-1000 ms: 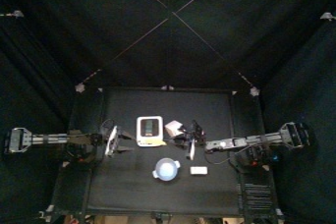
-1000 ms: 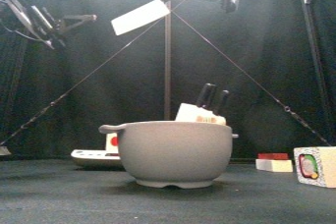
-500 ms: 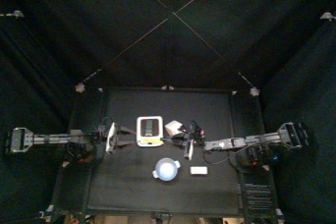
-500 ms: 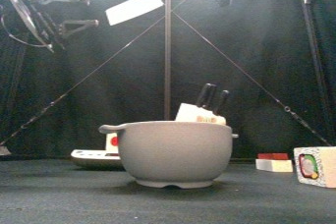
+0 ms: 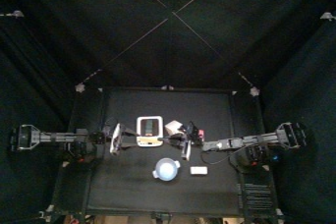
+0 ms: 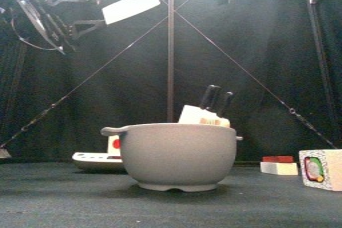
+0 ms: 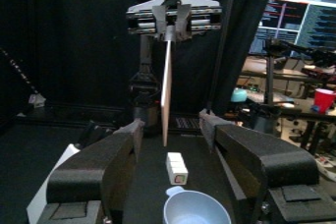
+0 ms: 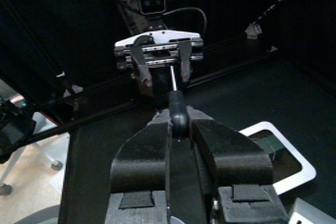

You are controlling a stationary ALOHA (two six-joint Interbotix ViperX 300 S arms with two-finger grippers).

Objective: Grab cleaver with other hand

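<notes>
You have the cleaver (image 6: 131,8) high above the tabletop (image 5: 125,174), held level between the two arms, its pale blade showing broadside in the front view. Your right gripper (image 8: 175,120) has its fingers (image 8: 147,140) closed tight on the cleaver's dark handle; its wrist view looks straight along the knife, the blade edge-on and running away toward the other arm. Your left gripper (image 7: 168,130) faces it with its fingers (image 7: 116,141) spread wide and holding nothing; in its wrist view the blade hangs as a thin pale line between the two fingers, and whether it touches either one cannot be told. From above, the cleaver sits as a pale sliver over the left part of the tabletop, just beside the left gripper, with the right arm reaching across to it. Below, near the front edge, stands a grey bowl (image 6: 171,156) with side handles; behind it a knife block (image 6: 207,112) with dark handles sticking up. A white and red item (image 6: 94,158) lies to the bowl's left, and a small red-and-white block (image 6: 278,165) and a printed box (image 6: 321,169) sit to its right.
</notes>
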